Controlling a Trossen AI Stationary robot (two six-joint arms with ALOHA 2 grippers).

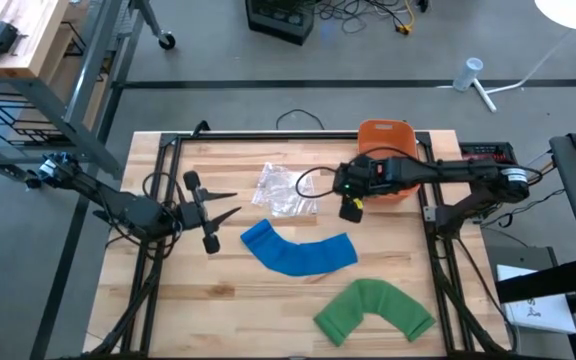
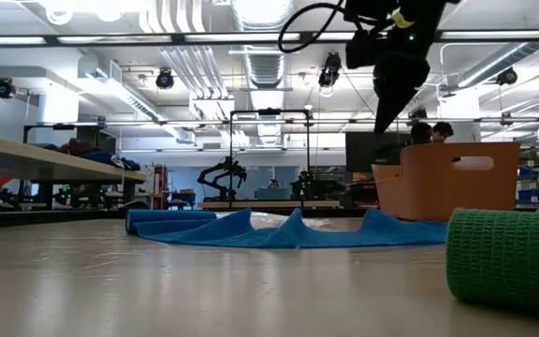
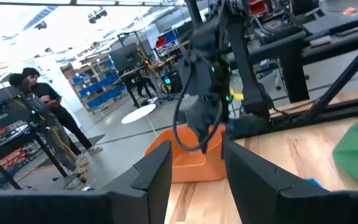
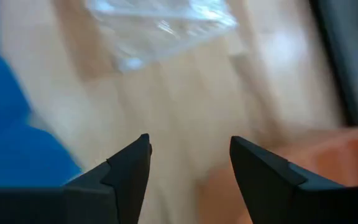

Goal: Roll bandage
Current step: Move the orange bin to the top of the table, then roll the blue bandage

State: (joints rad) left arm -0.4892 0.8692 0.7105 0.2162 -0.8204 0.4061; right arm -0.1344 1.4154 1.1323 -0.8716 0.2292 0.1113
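The right gripper's fingers [image 4: 132, 165] stand parted with bare wood showing through the gap and nothing held between them; the right gripper [image 4: 188, 155] hangs above the table, not touching it. Just beyond those fingertips, slightly to one side, lies a crumpled clear plastic wrapper [image 4: 160, 28]. On one flank of the fingers is the edge of the blue bandage [image 4: 11, 130], and on the other flank the orange bin [image 4: 328, 168], both close by. From above, the right gripper [image 1: 352, 207] points down at open wood between the wrapper [image 1: 286, 190] and the bin [image 1: 386, 150], with the blue bandage [image 1: 300, 254] lying unrolled in a shallow arc just nearer the table's front edge than the fingertips. Farther that way, well apart from the fingers, the green bandage [image 1: 375, 311] rests bent in an arch, loosely folded.

In the low view the blue bandage [image 2: 279, 227] sprawls flat with rumpled peaks, the bin [image 2: 452, 178] stands behind it, and the green bandage [image 2: 505, 257] bulks in the foreground; the right gripper [image 2: 393, 112] hangs clear above them.

The left gripper [image 1: 230, 207] waits over the table's [image 1: 218, 290] left part, its fingers [image 3: 151, 174] parted and empty, aimed across toward the bin [image 3: 188, 155] and the right arm. People [image 3: 42, 106] stand in the room beyond.
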